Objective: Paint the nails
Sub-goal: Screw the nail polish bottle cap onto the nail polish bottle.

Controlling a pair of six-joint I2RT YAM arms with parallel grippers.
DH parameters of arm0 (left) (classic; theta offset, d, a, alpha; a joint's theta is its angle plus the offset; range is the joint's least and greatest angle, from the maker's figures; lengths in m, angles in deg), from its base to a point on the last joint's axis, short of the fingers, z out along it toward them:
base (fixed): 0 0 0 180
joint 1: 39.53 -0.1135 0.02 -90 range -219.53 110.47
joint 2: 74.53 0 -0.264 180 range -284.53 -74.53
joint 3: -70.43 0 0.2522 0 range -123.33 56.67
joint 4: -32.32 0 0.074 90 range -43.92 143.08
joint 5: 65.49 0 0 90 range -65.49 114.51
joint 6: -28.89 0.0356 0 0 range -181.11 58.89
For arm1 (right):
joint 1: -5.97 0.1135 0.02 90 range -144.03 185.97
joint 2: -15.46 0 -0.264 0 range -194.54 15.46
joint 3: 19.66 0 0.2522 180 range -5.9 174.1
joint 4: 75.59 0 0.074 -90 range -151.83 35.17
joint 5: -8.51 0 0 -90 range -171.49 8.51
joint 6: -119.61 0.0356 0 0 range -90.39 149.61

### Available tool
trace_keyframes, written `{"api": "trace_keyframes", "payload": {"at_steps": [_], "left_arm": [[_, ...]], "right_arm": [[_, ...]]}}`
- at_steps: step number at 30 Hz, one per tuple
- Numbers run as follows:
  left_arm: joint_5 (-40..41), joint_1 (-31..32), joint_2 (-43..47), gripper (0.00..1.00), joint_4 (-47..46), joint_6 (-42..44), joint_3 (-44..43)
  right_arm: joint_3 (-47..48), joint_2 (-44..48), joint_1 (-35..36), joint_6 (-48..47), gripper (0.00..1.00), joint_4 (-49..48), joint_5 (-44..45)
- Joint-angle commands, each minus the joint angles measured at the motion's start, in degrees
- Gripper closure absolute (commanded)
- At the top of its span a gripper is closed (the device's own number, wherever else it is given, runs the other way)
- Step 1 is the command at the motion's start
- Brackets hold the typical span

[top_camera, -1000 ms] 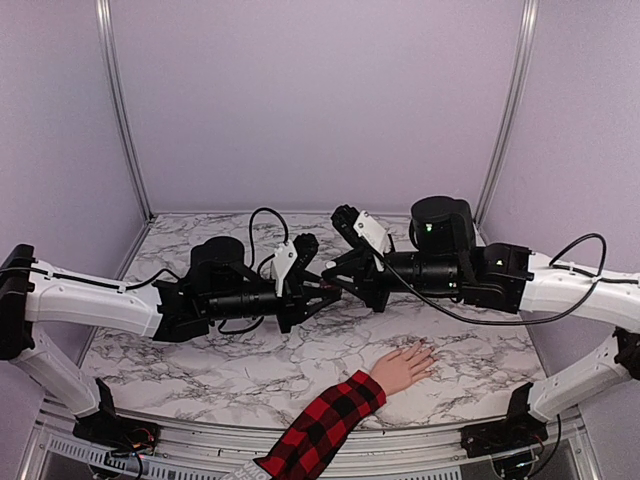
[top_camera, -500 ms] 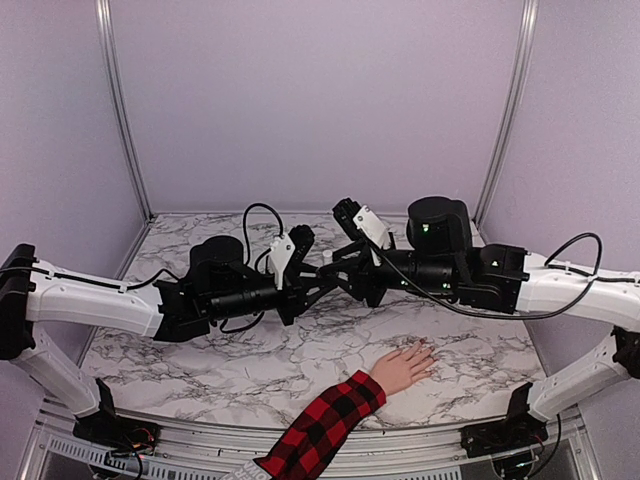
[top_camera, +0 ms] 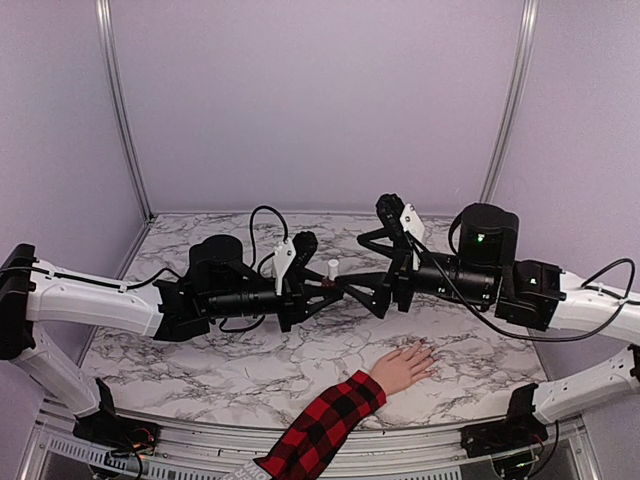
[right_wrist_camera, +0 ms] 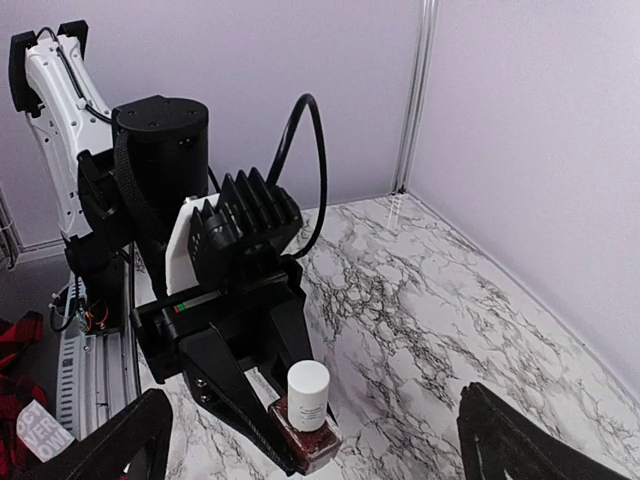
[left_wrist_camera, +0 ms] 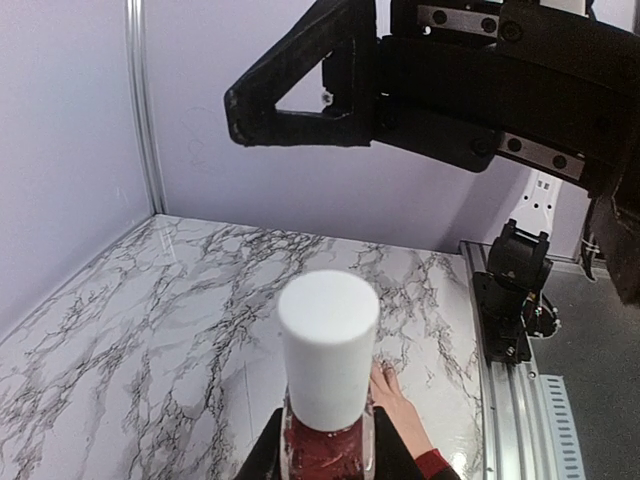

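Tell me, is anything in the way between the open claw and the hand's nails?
Nothing visible. Only bare marble table lies between the open right gripper and the nails. The polish bottle sits off to the side, pinched in the left gripper.

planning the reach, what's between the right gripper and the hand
Just bare marble tabletop between right gripper and hand, shown in the top view.
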Motion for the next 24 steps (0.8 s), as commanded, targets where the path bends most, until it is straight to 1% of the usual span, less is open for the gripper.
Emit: {"api": "trace_keyframes", "payload": {"at_steps": [1, 4, 7, 9, 13, 15, 21, 24], "left_arm": [[-9.76, -0.2, 1.44, 1.0, -1.76, 1.59, 0.16], [-13.1, -0.2, 1.86, 1.0, -1.34, 1.87, 0.55], [-16.99, -0.2, 1.78, 1.0, -0.98, 2.13, 0.48], [-19.65, -0.2, 1.58, 1.0, -0.74, 2.15, 0.35], [-24.58, -0.11, 1.38, 1.0, -0.52, 1.99, 0.06], [-26.34, -0.11, 1.36, 1.0, -0.45, 1.91, -0.03], [-29.47, 0.31, 1.17, 1.0, -0.45, 1.9, -0.4], [-30.27, 0.33, 1.11, 1.0, -0.41, 1.89, -0.65]], "right_arm": [[-2.77, 3.75, 0.19, -1.22, 0.02, -5.77, -3.9], [-3.08, 4.83, 0.19, -5.36, 0.01, -3.46, -11.27], [-1.7, 3.89, 0.19, -8.03, 0.02, 0.81, -16.22], [-0.79, 2.93, 0.17, -10.28, 0.08, 3.46, -19.91], [0.37, 1.99, 0.19, -11.92, 0.3, 5.1, -24.08], [0.55, 1.8, 0.19, -12.06, 0.39, 5.16, -25.14], [1.35, 1.26, 0.17, -12.5, 0.49, 5.3, -27.49], [1.99, 0.32, 0.19, -12.68, 0.51, 6.04, -28.95]]}}
